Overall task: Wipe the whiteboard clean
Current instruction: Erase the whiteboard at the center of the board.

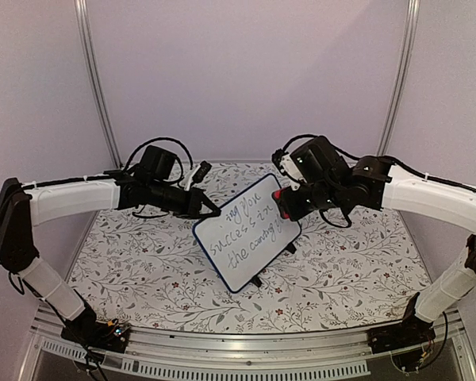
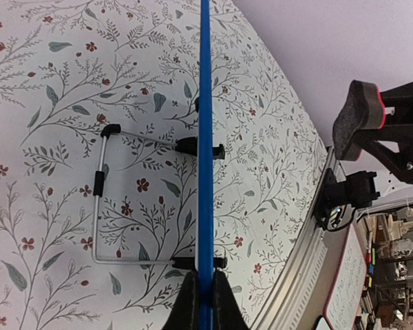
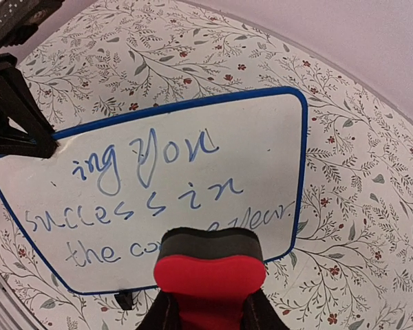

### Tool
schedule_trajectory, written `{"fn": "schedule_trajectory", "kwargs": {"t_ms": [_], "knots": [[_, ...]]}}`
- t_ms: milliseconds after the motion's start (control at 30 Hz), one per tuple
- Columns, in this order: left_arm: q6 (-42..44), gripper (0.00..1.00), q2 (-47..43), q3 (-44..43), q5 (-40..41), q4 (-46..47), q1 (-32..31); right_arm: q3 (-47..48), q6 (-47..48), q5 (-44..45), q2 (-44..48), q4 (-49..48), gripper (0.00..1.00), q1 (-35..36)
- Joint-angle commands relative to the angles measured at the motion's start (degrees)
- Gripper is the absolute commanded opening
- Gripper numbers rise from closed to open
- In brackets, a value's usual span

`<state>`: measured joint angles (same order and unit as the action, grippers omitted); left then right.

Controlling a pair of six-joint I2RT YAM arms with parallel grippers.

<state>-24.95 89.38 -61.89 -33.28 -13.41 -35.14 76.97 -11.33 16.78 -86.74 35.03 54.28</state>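
One whiteboard (image 1: 246,238) edge sits clamped in left tool (image 2: 205,294) (lettering (image 3: 151,199) legible).

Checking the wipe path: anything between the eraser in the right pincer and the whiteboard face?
Nothing visible. The eraser in the right pincer faces the written side of the whiteboard across open air. The left pincer clamps its edge, beside the writing.

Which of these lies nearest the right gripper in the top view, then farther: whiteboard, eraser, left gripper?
1. The eraser, held in the right gripper.
2. The whiteboard, just to its left.
3. The left gripper, clamped on the board's left edge.
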Motion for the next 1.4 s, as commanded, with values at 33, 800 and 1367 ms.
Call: {"fn": "schedule_trajectory", "kwargs": {"t_ms": [33, 800, 1367], "knots": [[2.4, 0.00, -1.5, 1.2, -3.2, -0.6, -2.4, 5.0, -0.1, -1.0, -4.7, 0.7, 0.17, 2.7], [1.3, 0.18, -4.8, 5.1, -5.6, 6.1, 0.0, 14.5, 1.7, -2.8, -17.7, 1.6, 0.18, 8.2], [0.4, 0.10, -3.9, 5.4, -6.2, 6.5, 1.1, 18.3, 2.1, -3.3, -22.9, 2.5, 0.18, 8.2]]}}
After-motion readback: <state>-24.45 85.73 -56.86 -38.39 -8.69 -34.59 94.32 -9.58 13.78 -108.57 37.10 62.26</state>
